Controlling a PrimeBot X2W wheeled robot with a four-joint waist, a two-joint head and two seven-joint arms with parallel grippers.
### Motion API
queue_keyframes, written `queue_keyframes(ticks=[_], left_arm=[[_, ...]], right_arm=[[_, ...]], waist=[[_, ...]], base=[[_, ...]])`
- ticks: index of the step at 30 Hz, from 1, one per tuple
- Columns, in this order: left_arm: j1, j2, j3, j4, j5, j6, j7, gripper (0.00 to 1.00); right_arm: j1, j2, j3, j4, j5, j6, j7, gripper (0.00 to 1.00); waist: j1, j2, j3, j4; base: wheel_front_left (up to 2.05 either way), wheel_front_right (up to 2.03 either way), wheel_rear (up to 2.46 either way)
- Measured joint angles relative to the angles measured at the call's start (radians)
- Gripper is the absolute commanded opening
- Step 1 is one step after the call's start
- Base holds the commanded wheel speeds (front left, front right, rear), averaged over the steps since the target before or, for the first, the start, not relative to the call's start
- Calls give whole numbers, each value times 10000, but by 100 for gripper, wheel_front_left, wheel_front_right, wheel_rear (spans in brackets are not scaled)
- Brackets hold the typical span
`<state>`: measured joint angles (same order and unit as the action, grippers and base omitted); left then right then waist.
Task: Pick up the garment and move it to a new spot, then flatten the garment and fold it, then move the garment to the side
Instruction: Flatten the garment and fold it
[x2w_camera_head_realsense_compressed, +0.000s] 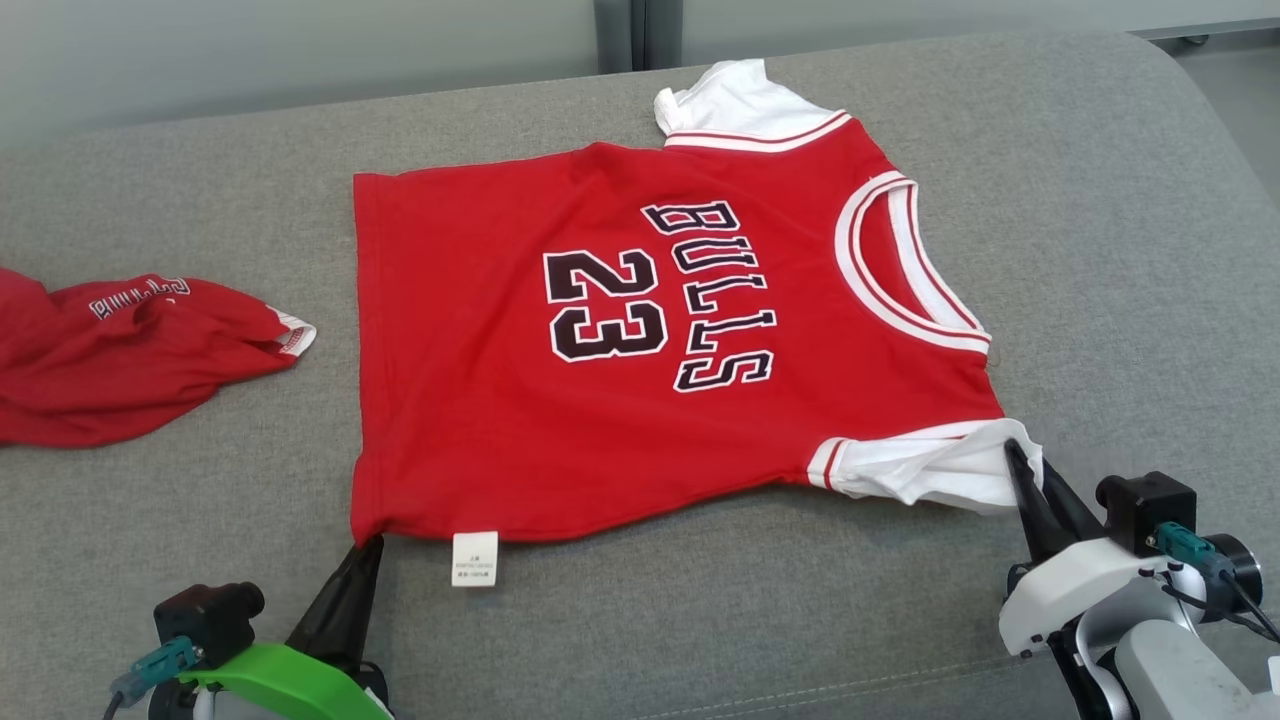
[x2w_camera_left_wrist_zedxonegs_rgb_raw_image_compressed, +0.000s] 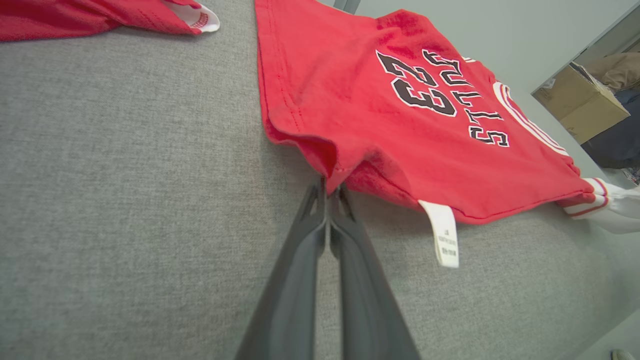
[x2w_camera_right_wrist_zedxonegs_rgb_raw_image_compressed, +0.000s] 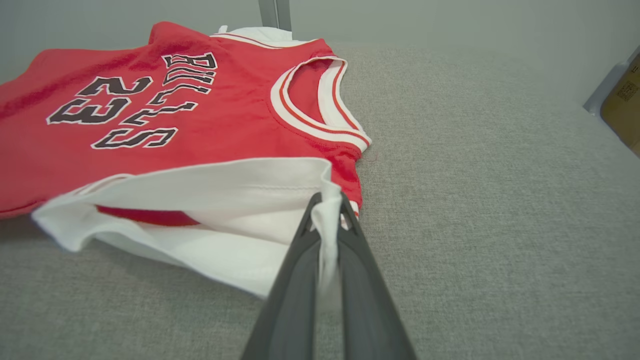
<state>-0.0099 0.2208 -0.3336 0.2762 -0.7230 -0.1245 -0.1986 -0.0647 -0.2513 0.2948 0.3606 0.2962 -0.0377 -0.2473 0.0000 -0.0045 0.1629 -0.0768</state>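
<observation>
At the jersey's (x2w_camera_head_realsense_compressed: 600, 400) hem corner (x2w_camera_head_realsense_compressed: 365, 530) my left fingers (x2w_camera_left_wrist_zedxonegs_rgb_raw_image_compressed: 295, 270) clamp cloth; right fingers (x2w_camera_right_wrist_zedxonegs_rgb_raw_image_compressed: 295, 280) clamp its sleeve (x2w_camera_right_wrist_zedxonegs_rgb_raw_image_compressed: 225, 190). Limp, light fabric; I judge corners best.

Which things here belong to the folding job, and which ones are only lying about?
Part of the job:
- red jersey, spread on the grey cushion
- left end effector, shut on its hem corner
- right end effector, shut on its white sleeve

Lying about:
- crumpled red garment, at the left
- cardboard box, off the cushion
</observation>
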Motion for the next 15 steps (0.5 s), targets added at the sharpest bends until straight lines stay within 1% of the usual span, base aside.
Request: queue_keyframes(ticks=[4, 8, 11, 15], left_arm=[[54, 219, -58, -215, -58, 0, 59, 0], [134, 332, -230, -665, -148, 0, 332, 0], [113, 698, -337, -1068, -148, 0, 690, 0], [-220, 1212, -616, -1753, -140, 0, 1304, 0]], right_arm=[[168, 19, -15, -167, 4, 0, 0, 0], [161, -19, -29, -487, 2, 13, 0, 0], [64, -104, -35, -694, -25, 25, 0, 0], [-362, -399, -67, -938, -150, 111, 0, 0]], waist=[[0, 0, 0, -4], [0, 0, 65, -15], [0, 0, 217, -16], [0, 0, 488, 38]], base=[[0, 0, 0], [0, 0, 0], [0, 0, 0], [0, 0, 0]])
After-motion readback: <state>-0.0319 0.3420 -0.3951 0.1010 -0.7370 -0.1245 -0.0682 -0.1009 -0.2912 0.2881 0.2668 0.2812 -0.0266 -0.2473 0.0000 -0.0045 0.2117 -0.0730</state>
